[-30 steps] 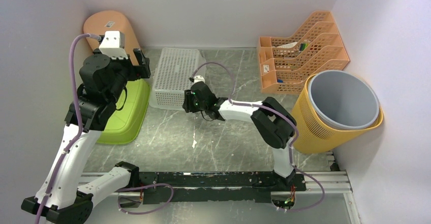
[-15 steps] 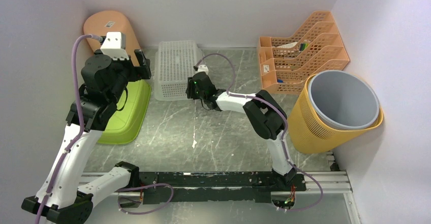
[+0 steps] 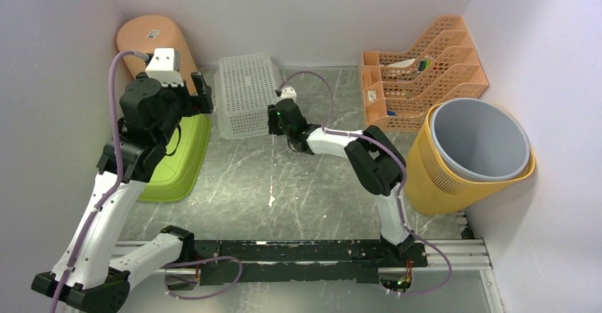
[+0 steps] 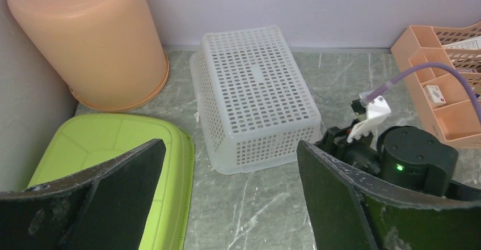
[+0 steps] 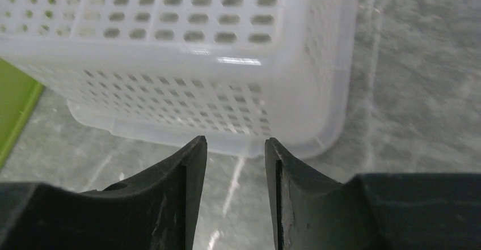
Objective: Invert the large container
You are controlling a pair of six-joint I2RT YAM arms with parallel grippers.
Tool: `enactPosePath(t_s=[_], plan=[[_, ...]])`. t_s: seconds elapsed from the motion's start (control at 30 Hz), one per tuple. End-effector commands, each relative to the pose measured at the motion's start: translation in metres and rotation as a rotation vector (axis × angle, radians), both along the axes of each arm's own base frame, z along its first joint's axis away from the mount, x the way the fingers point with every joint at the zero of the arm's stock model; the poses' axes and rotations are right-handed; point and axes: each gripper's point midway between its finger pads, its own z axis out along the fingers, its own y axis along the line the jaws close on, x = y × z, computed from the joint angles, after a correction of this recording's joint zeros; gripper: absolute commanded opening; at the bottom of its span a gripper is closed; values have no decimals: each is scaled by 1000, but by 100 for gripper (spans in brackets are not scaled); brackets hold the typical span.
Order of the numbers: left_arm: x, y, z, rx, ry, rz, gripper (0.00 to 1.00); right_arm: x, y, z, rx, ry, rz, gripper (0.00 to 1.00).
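Note:
The large container, a white perforated basket, rests bottom up on the table near the back wall, its rim down. My right gripper sits low at the basket's near right corner. Its jaws stand a finger's width apart, just short of the rim, with nothing between them. My left gripper hangs wide open and empty to the left of the basket, above the edge of the green tub.
The green tub lies upside down at the left. An orange bin stands inverted in the back left corner. Orange file trays sit at the back right. A yellow mesh basket holding a grey bin leans at the right.
The white basket has slid toward the back wall, and my right gripper has followed it, its jaws parting slightly. The left arm has sunk a little.

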Motion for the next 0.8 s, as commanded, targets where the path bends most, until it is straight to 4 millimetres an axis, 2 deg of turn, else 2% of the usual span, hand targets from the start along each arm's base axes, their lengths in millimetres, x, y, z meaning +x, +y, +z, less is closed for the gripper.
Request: enactPosePath(t_s=[0.0, 0.1, 0.23, 0.27, 0.43, 0.63, 0.77], plan=[[1, 4, 8, -6, -40, 19, 99, -18, -26, 49, -20, -66, -34, 43], [2, 4, 7, -6, -35, 22, 99, -34, -47, 86, -58, -105, -76, 43], [6, -3, 3, -21, -31, -2, 99, -41, -84, 125, -193, -101, -158, 49], [8, -5, 2, -26, -31, -9, 99, -46, -97, 131, -256, -84, -178, 49], [21, -15, -10, -14, -3, -37, 99, -63, -162, 183, -408, -98, -366, 58], [27, -33, -21, -37, 25, -115, 100, -92, -243, 255, -351, -130, -578, 63], [31, -44, -36, -64, 40, -159, 100, -108, -300, 285, -328, -126, -722, 63]])
